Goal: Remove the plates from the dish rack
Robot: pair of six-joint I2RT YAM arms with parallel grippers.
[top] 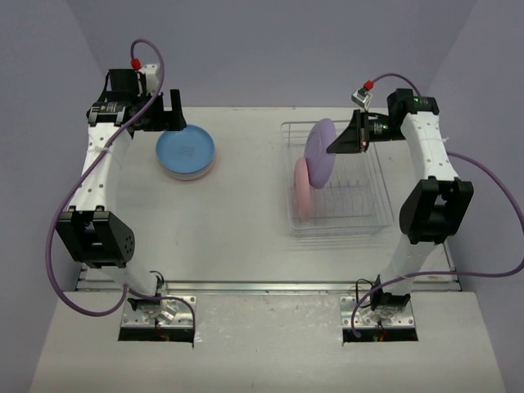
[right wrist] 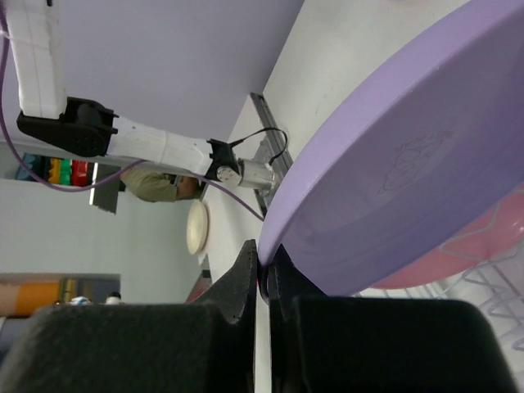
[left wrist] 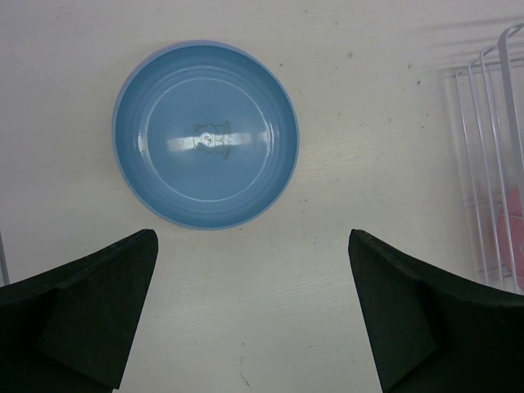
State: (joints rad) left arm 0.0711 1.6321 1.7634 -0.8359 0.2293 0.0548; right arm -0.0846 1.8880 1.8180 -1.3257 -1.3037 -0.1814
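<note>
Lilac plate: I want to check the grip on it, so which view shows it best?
Right wrist: the lilac plate fills the upper right of the frame, its rim pinched in the shut right pincer. Top external shows it small, tilted, at the dish rack. Left wrist misses it.

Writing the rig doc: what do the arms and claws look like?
Left arm and right arm: white links, black boxy joint housings. A purple cable loops along each, base to wrist. A red cap sits on a small unit near each wrist. Left claw and right claw: matte black, wedge-shaped fingers.
</note>
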